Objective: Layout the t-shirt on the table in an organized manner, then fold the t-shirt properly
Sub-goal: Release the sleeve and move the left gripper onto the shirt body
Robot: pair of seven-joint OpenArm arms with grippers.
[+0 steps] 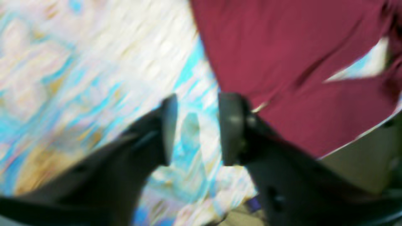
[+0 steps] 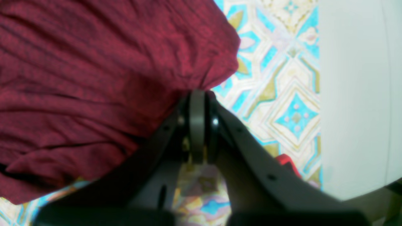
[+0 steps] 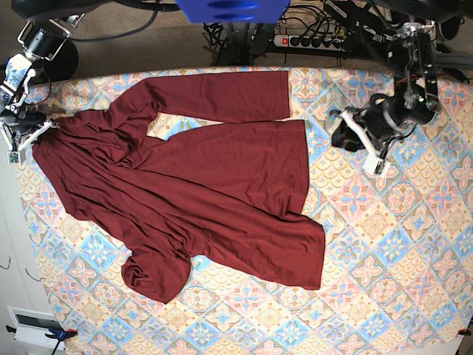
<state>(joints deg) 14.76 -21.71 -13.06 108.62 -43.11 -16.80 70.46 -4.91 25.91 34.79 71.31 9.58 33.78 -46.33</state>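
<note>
Pinching the t-shirt [image 2: 110, 78] edge in my right gripper [image 2: 197, 103] to anchor it; left gripper [image 1: 194, 128], jaws apart and empty, hovers beside the t-shirt.

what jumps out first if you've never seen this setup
The big maroon t-shirt sprawls wrinkled across the left and middle of the pastel tiled table. The right hand is shut on the t-shirt's edge at the table's far left, while the left hand hangs open and empty over bare cloth on the right.
</note>
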